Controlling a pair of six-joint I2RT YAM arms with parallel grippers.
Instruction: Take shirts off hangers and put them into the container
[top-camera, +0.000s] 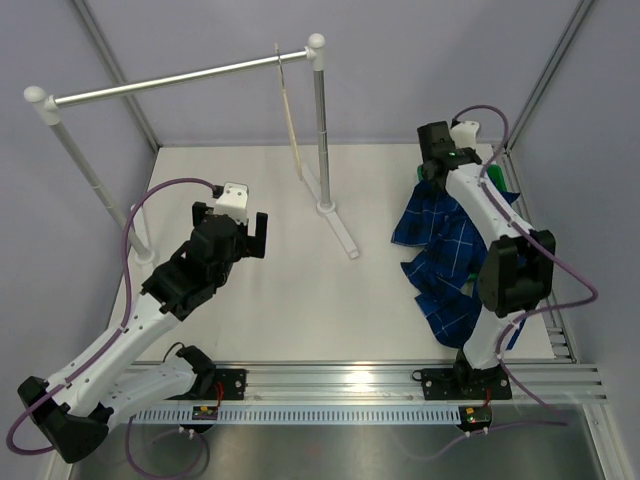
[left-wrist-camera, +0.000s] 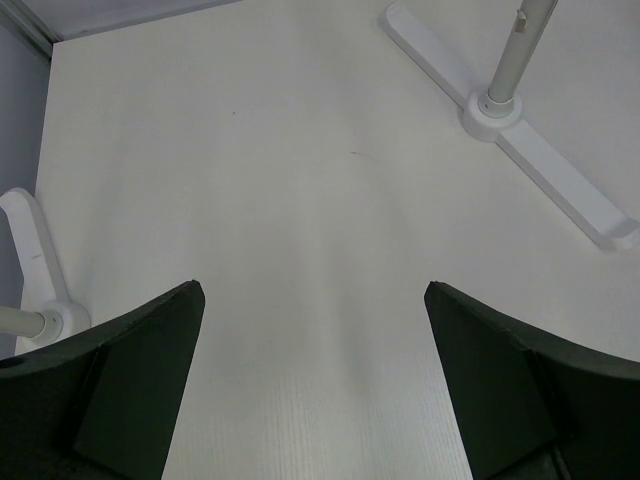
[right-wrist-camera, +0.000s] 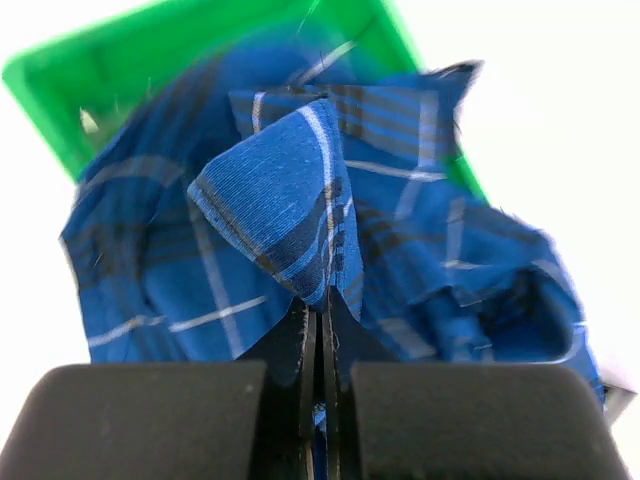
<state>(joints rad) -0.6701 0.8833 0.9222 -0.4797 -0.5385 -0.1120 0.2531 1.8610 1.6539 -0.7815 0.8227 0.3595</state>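
Right fingers (right-wrist-camera: 283, 348) pinch shirt (right-wrist-camera: 265, 195) fold, apparently above container (right-wrist-camera: 70, 75).

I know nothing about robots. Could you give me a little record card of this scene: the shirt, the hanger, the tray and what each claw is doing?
Shirt: dark blue checked shirt, off its hanger, heaped over the tray and spilling onto the table
Hanger: wooden hanger, bare, hanging from the silver rail
Tray: green tray, mostly covered by cloth
Left claw: left gripper open, holding nothing, over bare table
Right claw: right gripper shut on a raised fold of the shirt, above the tray
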